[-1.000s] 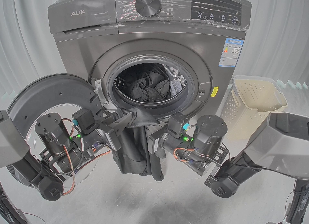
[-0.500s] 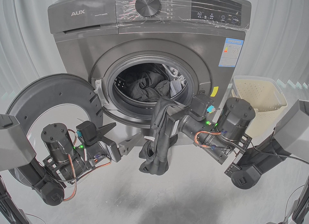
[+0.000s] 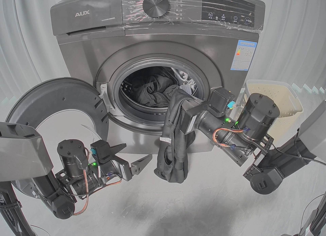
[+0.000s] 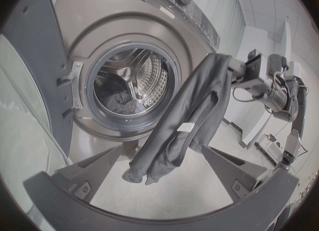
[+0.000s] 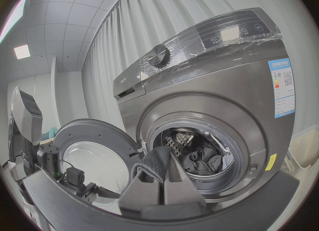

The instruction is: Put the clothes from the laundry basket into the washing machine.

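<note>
A dark grey garment (image 3: 174, 145) hangs from my right gripper (image 3: 185, 106), which is shut on its top edge just in front of the drum opening (image 3: 158, 87) of the washing machine. The cloth's lower end dangles above the floor. Dark clothes (image 3: 152, 91) lie inside the drum. In the right wrist view the shut fingers (image 5: 176, 182) pinch the garment (image 5: 151, 162) before the drum (image 5: 199, 157). My left gripper (image 3: 136, 152) is open and holds nothing, low and left of the garment. In the left wrist view the garment (image 4: 186, 115) hangs beyond its spread fingers (image 4: 96, 172).
The round machine door (image 3: 54, 101) stands swung open at the left, above my left arm. A cream laundry basket (image 3: 288, 101) stands right of the machine, partly behind my right arm. Bare grey floor lies in front.
My left gripper let go of the garment, opened and dropped down. My right gripper carried the garment up and rightward, closer to the drum opening.
</note>
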